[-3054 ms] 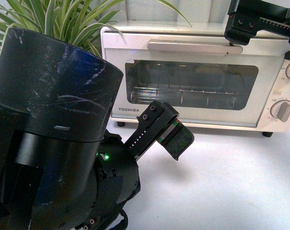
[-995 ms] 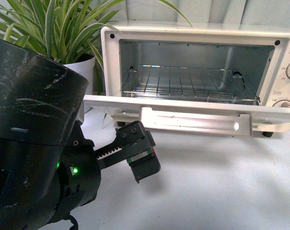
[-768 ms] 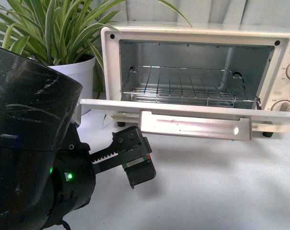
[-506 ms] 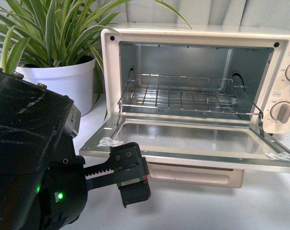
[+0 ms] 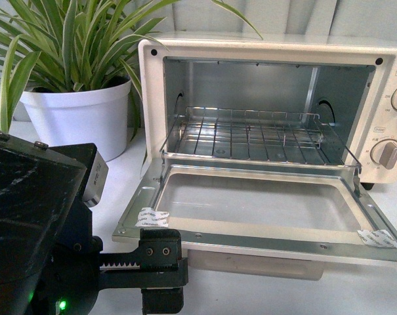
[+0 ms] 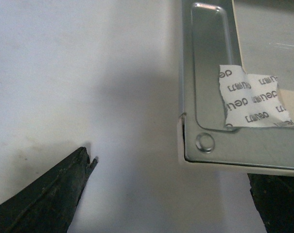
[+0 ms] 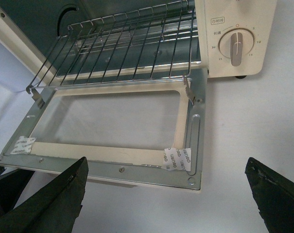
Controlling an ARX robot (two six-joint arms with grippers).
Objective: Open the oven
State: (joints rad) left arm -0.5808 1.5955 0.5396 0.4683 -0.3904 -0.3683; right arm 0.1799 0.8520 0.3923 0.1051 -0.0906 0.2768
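The cream-white oven stands at the back of the white table with its door swung down and lying nearly flat. Its wire rack and bare cavity show. The handle sits under the door's front edge. My left gripper is low at the door's near left corner, open and holding nothing. In the left wrist view that door corner lies between the spread fingers of the left gripper. My right gripper is open above the table just in front of the door. It is out of the front view.
A white pot with a striped leafy plant stands left of the oven. Two knobs sit on the oven's right panel. White tape stickers mark the door's front corners. My left arm's black bulk fills the lower left of the front view.
The door has dropped from shut, through half open, to lying flat. My left gripper has sunk lower and nearer the camera. The right gripper has left the front view.
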